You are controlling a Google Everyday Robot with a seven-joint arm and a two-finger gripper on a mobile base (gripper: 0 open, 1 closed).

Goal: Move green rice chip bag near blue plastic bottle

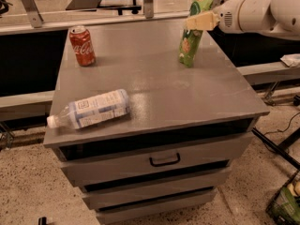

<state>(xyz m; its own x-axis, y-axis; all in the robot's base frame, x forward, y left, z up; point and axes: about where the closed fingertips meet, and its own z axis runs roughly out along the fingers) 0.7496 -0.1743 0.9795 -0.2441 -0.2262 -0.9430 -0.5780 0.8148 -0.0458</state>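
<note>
Dim; tabletop (154, 86) sheen near end effector (190, 22)

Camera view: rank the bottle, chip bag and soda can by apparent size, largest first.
1. blue plastic bottle, though nearest the camera; close to the bag.
2. green rice chip bag, gripper at its upper part.
3. red soda can, clearly smallest.
</note>
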